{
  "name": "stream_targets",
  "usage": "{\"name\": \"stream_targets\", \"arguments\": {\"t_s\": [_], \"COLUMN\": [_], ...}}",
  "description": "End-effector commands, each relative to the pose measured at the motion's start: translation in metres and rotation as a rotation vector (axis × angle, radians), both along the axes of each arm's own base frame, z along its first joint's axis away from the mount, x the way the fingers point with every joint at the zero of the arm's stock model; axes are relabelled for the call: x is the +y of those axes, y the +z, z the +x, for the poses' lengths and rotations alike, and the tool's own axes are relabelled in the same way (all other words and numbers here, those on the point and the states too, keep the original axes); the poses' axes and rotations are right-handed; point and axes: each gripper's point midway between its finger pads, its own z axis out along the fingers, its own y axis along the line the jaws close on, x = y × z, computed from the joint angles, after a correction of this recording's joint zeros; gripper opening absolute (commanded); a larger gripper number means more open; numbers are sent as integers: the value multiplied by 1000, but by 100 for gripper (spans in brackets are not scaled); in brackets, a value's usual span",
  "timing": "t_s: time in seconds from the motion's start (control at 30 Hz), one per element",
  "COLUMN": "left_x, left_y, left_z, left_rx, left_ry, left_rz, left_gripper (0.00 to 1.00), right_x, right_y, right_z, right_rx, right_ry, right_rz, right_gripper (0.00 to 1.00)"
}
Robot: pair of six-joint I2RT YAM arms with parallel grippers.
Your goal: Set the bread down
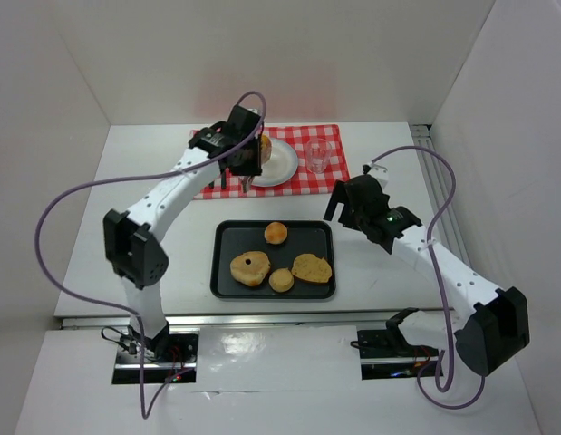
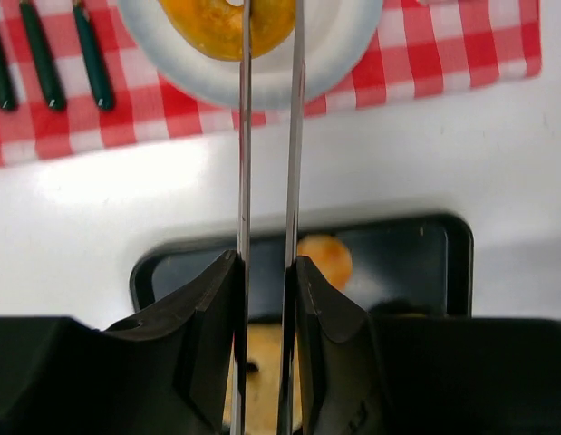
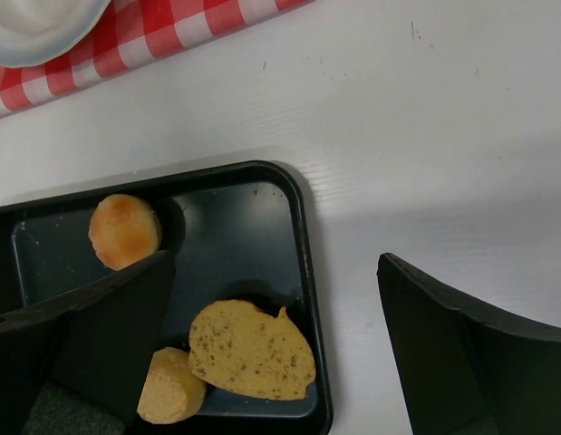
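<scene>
Left wrist view: caught left gripper (image 2: 270, 18) with thin fingers (image 2: 244, 136) nearly together, straddling one side of bread (image 2: 203, 27), one finger by the hole, the other at the outer edge. Read as a pinch on the ring wall, probably chosen because a narrow grip suited a ring better than a clamp across the whole piece. Found bread over plate (image 2: 339, 54); could not tell how high above its surface, or whether touching. Noted plate on checked cloth (image 2: 461, 45) at far side of table (image 2: 398, 154), so judged plate as the drop spot and release as the step left.

Top view: confirmed left gripper out past tray (image 1: 216, 263), over plate. Spotted glass (image 1: 318, 156) just beside plate on cloth; flagged as a knock risk on withdrawal.

Right wrist view: saw right gripper (image 3: 275, 263) spread wide, holding nothing, hovering over tray corner, likely parked clear of left gripper's path.

Logged bread as bright orange-golden, glossy, small ring, white of plate showing through hole; only part in frame at top edge. Marked as distinct from paler pieces in tray: round bun (image 3: 123, 231), flat speckled slice (image 3: 251, 349).
</scene>
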Motion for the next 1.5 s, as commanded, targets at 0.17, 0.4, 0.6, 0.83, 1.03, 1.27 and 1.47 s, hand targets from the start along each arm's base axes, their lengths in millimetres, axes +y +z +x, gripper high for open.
{"name": "stream_targets", "arguments": {"t_s": [0.17, 0.4, 0.6, 0.83, 1.03, 1.27, 1.47], "left_x": [-16, -19, -28, 31, 105, 210, 238], "left_y": [-27, -53, 26, 95, 73, -7, -74], "left_z": [77, 82, 59, 9, -21, -52, -54], "left_rx": [-58, -6, -153, -278, -250, -141, -54], "left_ry": [34, 24, -11, 64, 222, 644, 781], "left_rz": [14, 19, -36, -49, -3, 56, 7], "left_gripper": [19, 58, 58, 56, 54, 55, 55], "right_x": [-11, -14, -14, -12, -9, -3, -2], "right_y": [10, 8, 11, 16, 13, 14, 14], "right_z": [-9, -12, -11, -8, -5, -5, -5], "right_rx": [-26, -13, -15, -30, -26, -32, -29], "right_ry": [-30, -37, -37, -43, -30, -13, -7], "right_rz": [-15, -30, -29, -13, -15, -3, 3], "right_gripper": [100, 100, 100, 100, 100, 100, 100]}}
